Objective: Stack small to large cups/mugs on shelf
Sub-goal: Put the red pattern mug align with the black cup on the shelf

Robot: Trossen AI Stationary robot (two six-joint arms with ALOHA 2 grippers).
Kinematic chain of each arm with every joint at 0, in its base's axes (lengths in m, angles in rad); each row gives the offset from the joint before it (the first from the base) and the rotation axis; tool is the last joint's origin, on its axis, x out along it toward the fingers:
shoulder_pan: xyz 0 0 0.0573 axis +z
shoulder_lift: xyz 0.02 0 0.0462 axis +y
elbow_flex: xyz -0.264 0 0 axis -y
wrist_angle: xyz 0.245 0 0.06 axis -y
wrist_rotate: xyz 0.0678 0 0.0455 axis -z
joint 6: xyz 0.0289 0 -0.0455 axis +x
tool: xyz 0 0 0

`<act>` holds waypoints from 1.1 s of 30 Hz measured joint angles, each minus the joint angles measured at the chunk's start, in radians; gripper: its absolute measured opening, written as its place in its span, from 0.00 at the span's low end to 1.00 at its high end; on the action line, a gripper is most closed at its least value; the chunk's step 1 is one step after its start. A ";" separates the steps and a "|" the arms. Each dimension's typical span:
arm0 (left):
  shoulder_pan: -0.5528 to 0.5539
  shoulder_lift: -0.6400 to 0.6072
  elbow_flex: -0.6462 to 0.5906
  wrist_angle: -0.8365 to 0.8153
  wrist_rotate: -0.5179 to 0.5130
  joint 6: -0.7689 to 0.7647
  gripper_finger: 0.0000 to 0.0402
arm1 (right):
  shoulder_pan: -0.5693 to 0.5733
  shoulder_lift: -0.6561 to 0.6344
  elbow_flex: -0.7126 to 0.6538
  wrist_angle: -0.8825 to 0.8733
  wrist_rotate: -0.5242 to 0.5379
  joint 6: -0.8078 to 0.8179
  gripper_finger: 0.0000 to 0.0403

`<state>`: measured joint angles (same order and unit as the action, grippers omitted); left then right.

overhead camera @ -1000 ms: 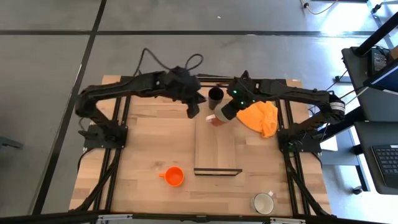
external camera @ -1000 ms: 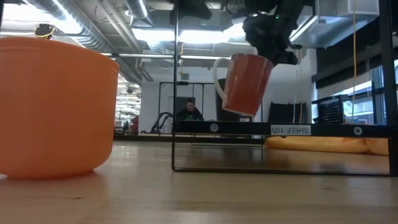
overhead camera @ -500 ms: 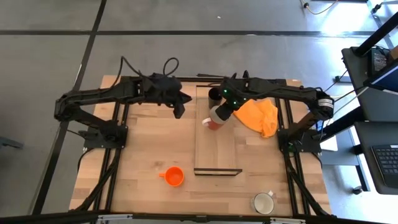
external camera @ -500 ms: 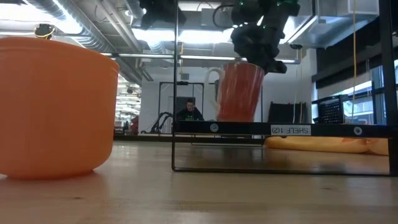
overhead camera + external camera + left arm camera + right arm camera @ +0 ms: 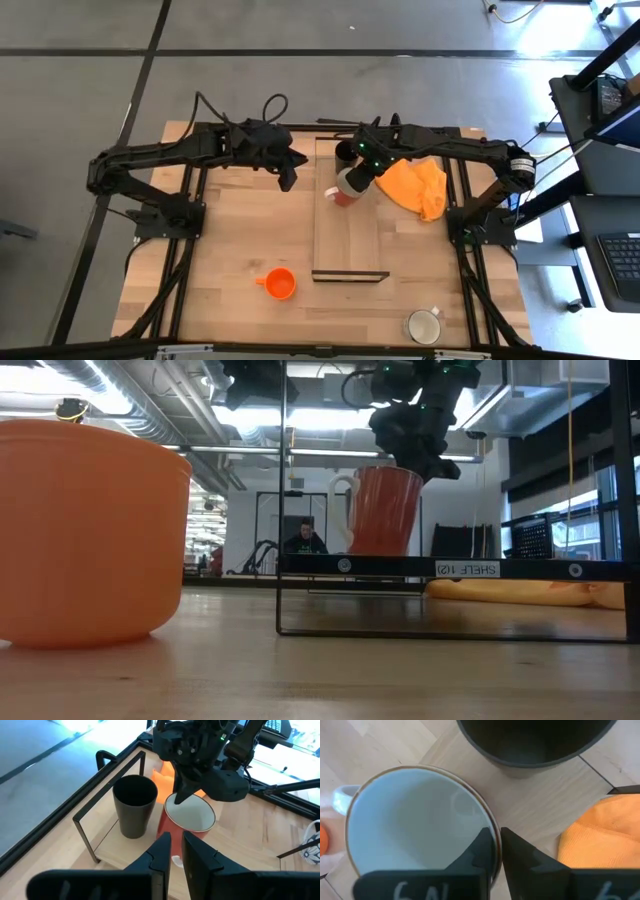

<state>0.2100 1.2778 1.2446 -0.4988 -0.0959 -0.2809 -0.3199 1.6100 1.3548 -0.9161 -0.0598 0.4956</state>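
Note:
A mug, red outside and white inside with a white handle [image 5: 343, 196] [image 5: 385, 510] [image 5: 187, 817], stands upright over the far end of the shelf [image 5: 350, 240] beside the black tumbler [image 5: 347, 150] [image 5: 134, 805]. The shelf's frame bar [image 5: 450, 568] hides the mug's bottom. My right gripper [image 5: 352, 185] [image 5: 499, 837] is shut on the mug. My left gripper [image 5: 288, 180] [image 5: 176, 837] hangs shut and empty left of the shelf. The orange cup [image 5: 280, 283] [image 5: 85, 530] and a white mug [image 5: 424, 326] stand on the table near its near edge. My right gripper holds the mug by its rim [image 5: 492, 827], on the side away from the handle [image 5: 342, 800]. One finger [image 5: 480, 847] is inside the mug and one [image 5: 522, 857] is outside. The fingers come from above, slanting in from the table's right. The mug hangs upright.
An orange cloth [image 5: 418, 188] [image 5: 600, 835] lies on the table right of the shelf's far end, under my right arm. The shelf's near half [image 5: 350, 255] is bare board. A person sits in the room far behind the table [image 5: 303, 540].
My right gripper has come down with the mug and set it from tilted to upright, low over the shelf next to the tumbler. My left gripper has drawn back from the shelf toward the table's left edge, then kept still.

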 joint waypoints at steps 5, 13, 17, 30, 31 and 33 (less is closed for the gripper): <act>0.000 0.000 0.000 0.000 0.000 0.001 0.10 | 0.000 0.000 0.000 0.003 0.017 -0.001 0.09; 0.000 0.000 0.000 -0.001 0.000 0.000 0.10 | 0.000 0.000 0.000 0.009 0.031 -0.005 0.09; 0.000 0.000 0.000 -0.001 0.000 0.000 0.10 | 0.000 0.000 0.000 0.010 0.031 -0.005 0.12; 0.000 0.000 0.000 -0.020 -0.023 0.001 0.10 | 0.000 -0.002 0.000 0.030 0.064 -0.007 0.23; 0.000 0.001 0.000 -0.026 -0.023 0.001 0.10 | 0.000 -0.002 0.000 0.036 0.065 -0.007 0.23; 0.000 0.001 -0.002 -0.036 -0.023 0.001 0.10 | 0.000 -0.002 0.000 0.045 0.065 -0.005 0.22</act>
<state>0.2096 1.2789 1.2426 -0.5344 -0.1184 -0.2798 -0.3199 1.6077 1.3548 -0.8710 0.0051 0.4910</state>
